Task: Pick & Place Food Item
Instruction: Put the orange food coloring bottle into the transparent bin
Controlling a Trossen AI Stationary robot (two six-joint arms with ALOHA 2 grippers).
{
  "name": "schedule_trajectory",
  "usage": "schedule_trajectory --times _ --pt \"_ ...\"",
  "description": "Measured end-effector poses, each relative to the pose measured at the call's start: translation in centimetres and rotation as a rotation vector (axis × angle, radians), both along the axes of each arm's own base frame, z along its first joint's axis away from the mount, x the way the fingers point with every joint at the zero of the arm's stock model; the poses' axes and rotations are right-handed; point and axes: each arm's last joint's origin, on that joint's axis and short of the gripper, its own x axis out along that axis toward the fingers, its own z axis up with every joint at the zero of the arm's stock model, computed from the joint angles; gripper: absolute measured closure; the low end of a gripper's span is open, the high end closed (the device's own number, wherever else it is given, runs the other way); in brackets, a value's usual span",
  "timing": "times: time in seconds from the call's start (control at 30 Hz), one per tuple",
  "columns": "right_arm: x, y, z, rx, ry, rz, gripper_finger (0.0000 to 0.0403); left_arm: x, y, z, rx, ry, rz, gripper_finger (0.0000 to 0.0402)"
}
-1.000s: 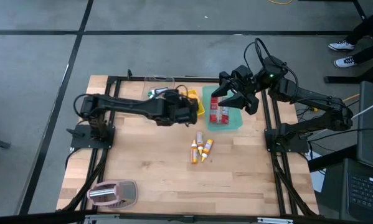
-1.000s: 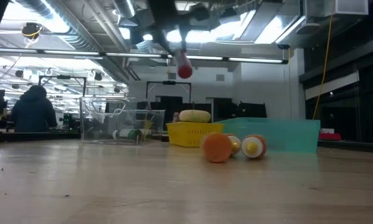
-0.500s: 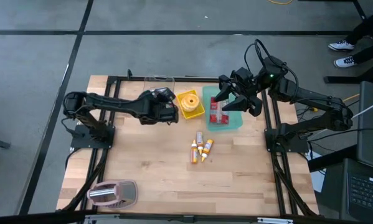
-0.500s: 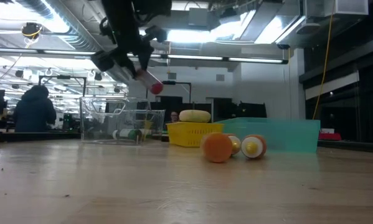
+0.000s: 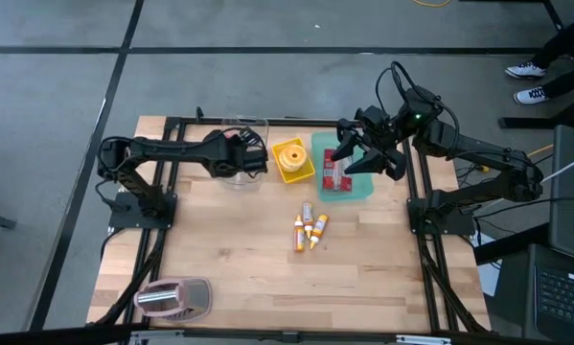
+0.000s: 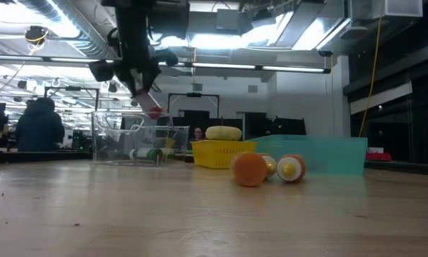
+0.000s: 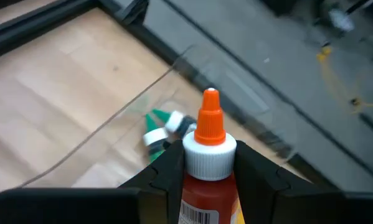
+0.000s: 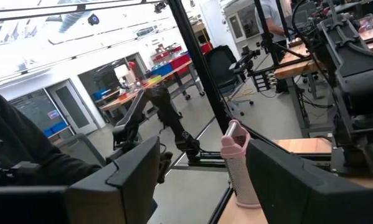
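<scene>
Left gripper [image 7: 209,163] is clamping a sauce bottle [image 7: 208,162] between its two fingers [image 7: 163,171], orange nozzle and white cap pointing forward. In the high view the left gripper [image 5: 241,153] is hovering over the clear container [image 5: 243,134] at the far edge of the desk [image 5: 239,259]; the low view is showing the bottle [image 6: 152,108] tilted, base down, above that container [image 6: 135,139]. Green-and-white items [image 7: 164,124] are lying inside the clear container.

Right gripper [image 5: 361,153] is hanging above the teal tray [image 5: 349,187], fingers spread wide and holding nothing; red packets [image 5: 334,171] are sitting in the tray.

Yellow bin [image 5: 293,159] is standing between container and tray, with a pale rounded item [image 6: 223,133] on top. Three small orange-capped bottles [image 5: 309,230] are lying mid-desk, apart from both arms. A pink toaster-like object [image 5: 174,298] is sitting at the near left corner. A person in a dark hoodie [image 6: 38,128] is showing in the room behind.
</scene>
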Motion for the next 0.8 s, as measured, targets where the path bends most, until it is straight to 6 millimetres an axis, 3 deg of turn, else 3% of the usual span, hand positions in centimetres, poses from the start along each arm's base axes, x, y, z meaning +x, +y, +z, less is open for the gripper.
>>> schedule_trajectory --times 0.27,0.7,0.8 --pt "0.0 0.0 0.0 -0.001 -0.001 0.0 0.0166 -0.1 -0.2 -1.8 -0.119 0.065 0.005 0.0295" --pt "0.0 0.0 0.0 -0.003 -0.002 -0.001 0.0166 -0.4 0.3 -7.1 -0.147 -0.106 0.022 0.0294" --pt "0.0 0.0 0.0 -0.001 0.001 -0.002 0.0166 -0.6 0.5 -7.3 -0.125 -0.099 0.025 0.0257"
